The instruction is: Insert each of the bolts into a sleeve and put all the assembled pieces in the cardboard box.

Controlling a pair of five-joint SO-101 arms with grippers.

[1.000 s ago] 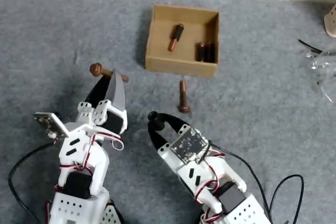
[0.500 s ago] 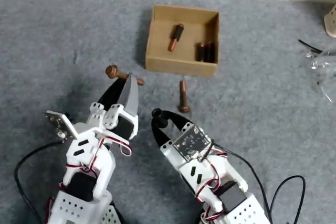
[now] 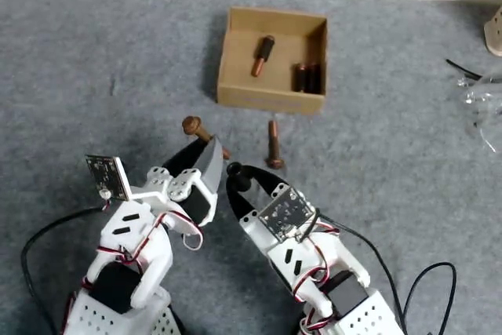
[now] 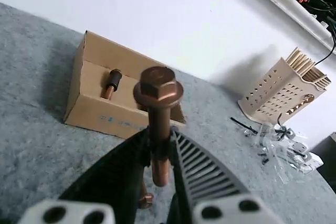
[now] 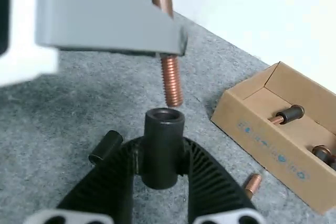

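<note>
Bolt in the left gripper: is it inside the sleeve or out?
Out. In the right wrist view the bolt hangs with its tip just above the open mouth of the sleeve, upright in the right gripper.

Grey carpet (image 3: 78,52) meets a white wall (image 4: 157,9).

Left hand (image 3: 207,145) carried bolt (image 3: 199,129) rightward (tip now just above sleeve (image 5: 164,148)).

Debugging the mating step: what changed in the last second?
The left gripper, shut on the copper-coloured hex bolt, swung right; the bolt's tip now hangs just above the black cylindrical sleeve held in the right gripper, which barely shifted. Brown cardboard box and loose copper bolt on the carpet stayed put.
</note>
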